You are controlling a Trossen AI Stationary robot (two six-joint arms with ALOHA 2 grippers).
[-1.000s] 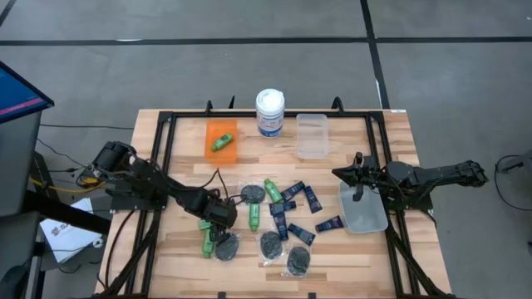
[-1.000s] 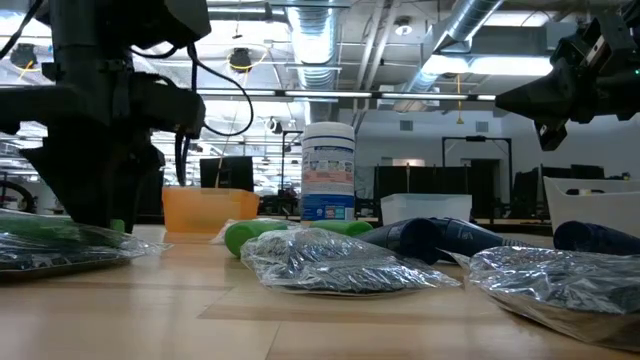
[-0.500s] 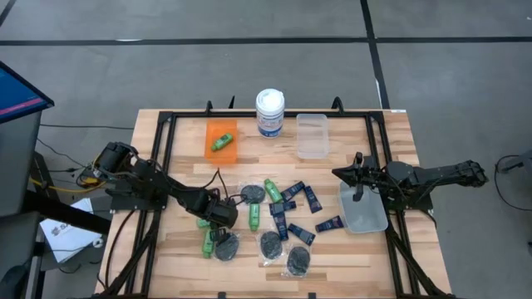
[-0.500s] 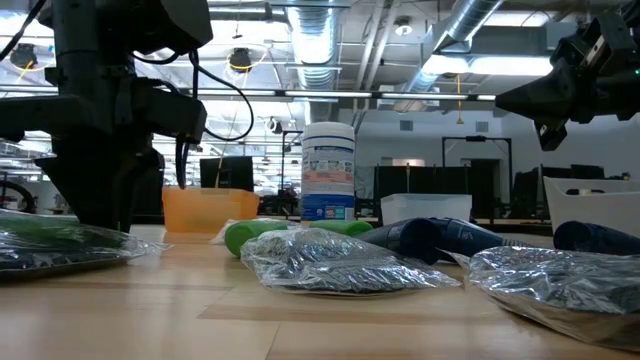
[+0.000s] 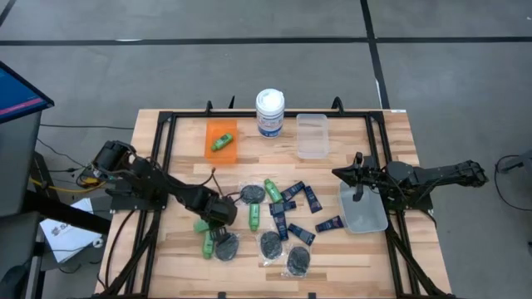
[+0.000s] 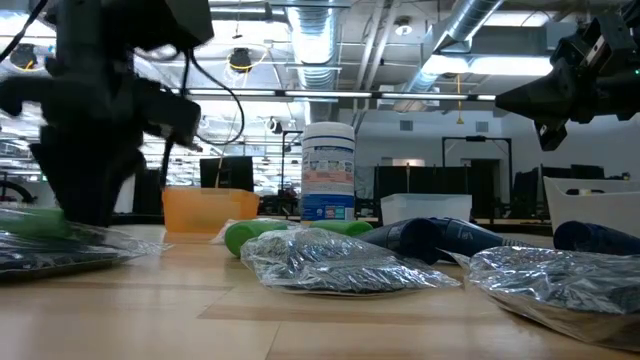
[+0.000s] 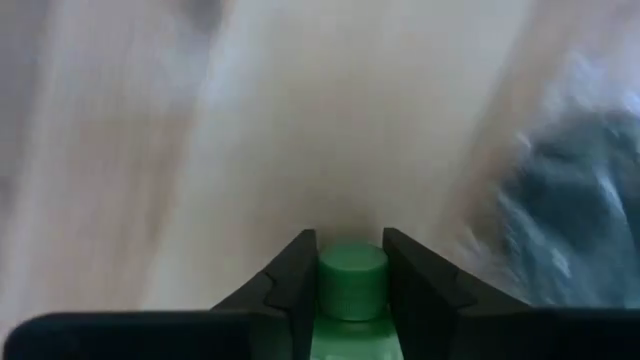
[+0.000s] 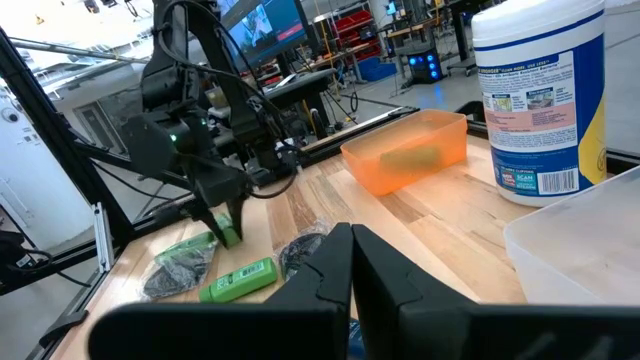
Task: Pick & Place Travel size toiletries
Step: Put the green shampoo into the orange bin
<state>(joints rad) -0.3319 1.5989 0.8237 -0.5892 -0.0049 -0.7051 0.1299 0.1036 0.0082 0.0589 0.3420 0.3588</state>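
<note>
My left gripper (image 5: 208, 221) (image 7: 348, 240) stands at the left side of the pile, shut on a bright green little bottle (image 5: 200, 225) (image 8: 228, 234). Other green bottles (image 5: 253, 216), dark navy tubes (image 5: 303, 199) and black discs in clear packets (image 5: 270, 245) lie flat on the wooden table. One green bottle (image 5: 220, 143) lies in the orange bin (image 5: 221, 129). My right gripper (image 5: 337, 174) (image 8: 350, 240) hangs shut above the table's right side, touching nothing. My left gripper pinches the green bottle between its two fingers, which lie along the bottle's sides. The round cap (image 7: 352, 275) shows between the fingertips and points away from the wrist. The fingers come from above, slanting down. Whether the bottle is clear of the table, I cannot tell.
A large white canister (image 5: 269, 112) stands at the far edge between the orange bin and a clear bin (image 5: 312, 134). A second clear bin (image 5: 363, 214) sits at the right, below my right arm. A black frame (image 5: 166, 124) runs around the table.
My left gripper has tipped and shifted slightly toward the table's left and has closed on the green bottle. My right arm has kept still.
</note>
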